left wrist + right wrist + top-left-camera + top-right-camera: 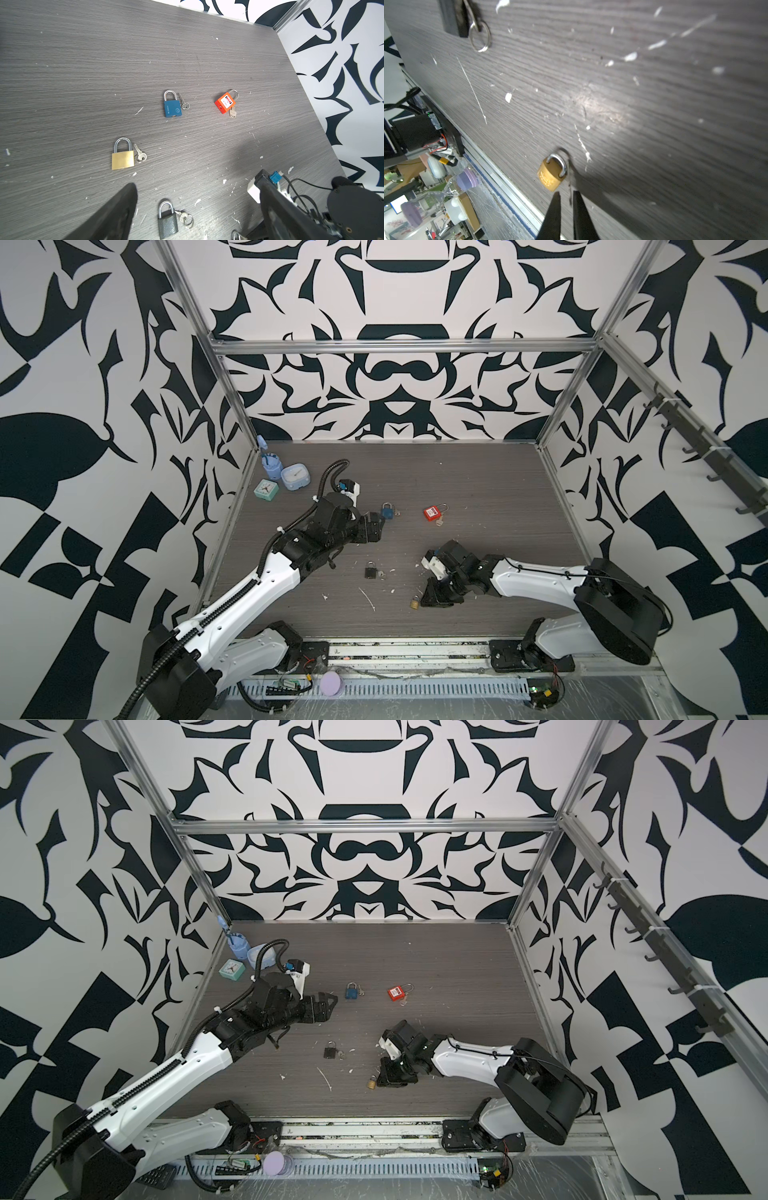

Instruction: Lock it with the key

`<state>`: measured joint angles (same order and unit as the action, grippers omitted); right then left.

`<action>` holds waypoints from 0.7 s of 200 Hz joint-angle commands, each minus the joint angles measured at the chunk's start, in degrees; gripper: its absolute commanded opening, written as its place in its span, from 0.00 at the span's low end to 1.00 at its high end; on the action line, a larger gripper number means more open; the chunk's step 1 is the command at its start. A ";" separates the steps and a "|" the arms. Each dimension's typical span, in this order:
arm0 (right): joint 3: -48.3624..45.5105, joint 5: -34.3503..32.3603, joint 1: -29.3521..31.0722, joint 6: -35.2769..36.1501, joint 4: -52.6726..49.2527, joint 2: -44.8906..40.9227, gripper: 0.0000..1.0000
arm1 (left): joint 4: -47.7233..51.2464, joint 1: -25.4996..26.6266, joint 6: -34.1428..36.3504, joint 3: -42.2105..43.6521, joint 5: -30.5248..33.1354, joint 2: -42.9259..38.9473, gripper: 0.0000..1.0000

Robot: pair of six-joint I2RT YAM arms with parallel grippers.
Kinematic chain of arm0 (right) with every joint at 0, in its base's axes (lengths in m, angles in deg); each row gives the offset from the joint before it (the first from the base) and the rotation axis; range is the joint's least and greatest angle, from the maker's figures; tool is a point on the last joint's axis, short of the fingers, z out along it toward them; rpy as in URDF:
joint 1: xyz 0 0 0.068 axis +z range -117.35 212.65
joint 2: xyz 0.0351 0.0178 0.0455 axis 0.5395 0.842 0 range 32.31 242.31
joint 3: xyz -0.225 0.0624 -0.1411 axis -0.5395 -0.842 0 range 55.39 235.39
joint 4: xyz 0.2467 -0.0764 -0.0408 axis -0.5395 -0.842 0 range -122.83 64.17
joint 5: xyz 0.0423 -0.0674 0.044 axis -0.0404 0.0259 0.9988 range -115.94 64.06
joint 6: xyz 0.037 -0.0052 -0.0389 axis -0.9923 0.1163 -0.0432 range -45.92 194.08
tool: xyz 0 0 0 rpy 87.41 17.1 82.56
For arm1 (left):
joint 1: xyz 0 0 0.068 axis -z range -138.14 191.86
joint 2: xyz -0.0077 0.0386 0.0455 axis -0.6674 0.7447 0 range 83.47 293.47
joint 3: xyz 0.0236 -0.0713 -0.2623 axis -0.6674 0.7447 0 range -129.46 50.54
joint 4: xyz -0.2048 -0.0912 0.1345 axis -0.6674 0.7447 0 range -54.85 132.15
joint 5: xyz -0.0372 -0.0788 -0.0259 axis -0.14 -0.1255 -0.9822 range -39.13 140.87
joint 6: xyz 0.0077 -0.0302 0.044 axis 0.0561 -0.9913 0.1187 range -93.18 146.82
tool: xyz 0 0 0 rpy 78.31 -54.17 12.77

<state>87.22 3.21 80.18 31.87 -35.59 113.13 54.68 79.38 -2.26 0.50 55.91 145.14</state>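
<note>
In both top views the small brass padlock (414,602) lies on the bench (457,472) at lower centre, just beside the right tool (425,600); the left tool (376,526) hangs at mid-frame. The left wrist view shows the left tool (196,180) spread wide and empty. In the right wrist view, at the lower edge, the right tool's tips stand narrowly apart around a thin dark sliver (569,178), probably the key; a pinch cannot be confirmed, so grip squarely and turn in line with the keyway.
</note>
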 commanded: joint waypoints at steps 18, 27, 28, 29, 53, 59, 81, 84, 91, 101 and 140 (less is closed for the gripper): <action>2.17 -1.59 0.46 1.65 -2.57 -2.05 0.24 | 0.40 -0.34 0.08 -0.14 -0.71 -0.40 0.94; 2.35 -1.96 0.45 1.79 -3.03 -2.54 0.27 | 0.38 -0.34 -0.01 -0.23 -0.84 -0.26 0.94; 2.35 -1.97 0.45 1.88 -3.09 -2.61 0.27 | 0.40 -0.34 -0.01 -0.23 -0.83 -0.29 0.94; 2.35 -2.02 0.41 1.88 -3.13 -2.65 0.27 | 0.41 -0.34 -0.05 -0.23 -0.87 -0.31 0.94; 3.33 -3.54 0.37 2.97 -5.41 -4.15 0.31 | 0.72 -0.42 -0.02 -0.57 -0.80 -0.09 0.94; 3.92 -4.29 0.39 3.51 -6.58 -4.82 0.32 | 0.86 -0.42 -0.01 -0.72 -0.53 -0.19 0.94; 7.78 -8.59 0.37 5.74 -11.56 -8.60 0.39 | 1.60 -0.60 0.10 -1.26 1.63 -1.11 0.94; 8.40 -9.71 0.39 6.12 -12.10 -9.33 0.40 | 1.70 -0.60 0.20 -1.36 2.10 -1.24 0.94; 10.31 -12.73 0.46 7.08 -14.25 -10.98 0.44 | 2.17 -0.84 0.40 -1.65 3.55 -1.77 0.94; 13.02 -17.53 0.28 9.22 -16.36 -13.25 0.51 | 2.75 -1.21 1.00 -2.18 6.03 -2.62 0.95; 20.87 -45.99 -0.20 20.30 -14.69 -19.76 0.87 | 3.22 -5.72 4.91 -4.88 14.16 -5.79 0.99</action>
<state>104.12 -20.55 80.31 43.82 -50.62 97.02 57.28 76.71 -0.32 -1.25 63.04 141.95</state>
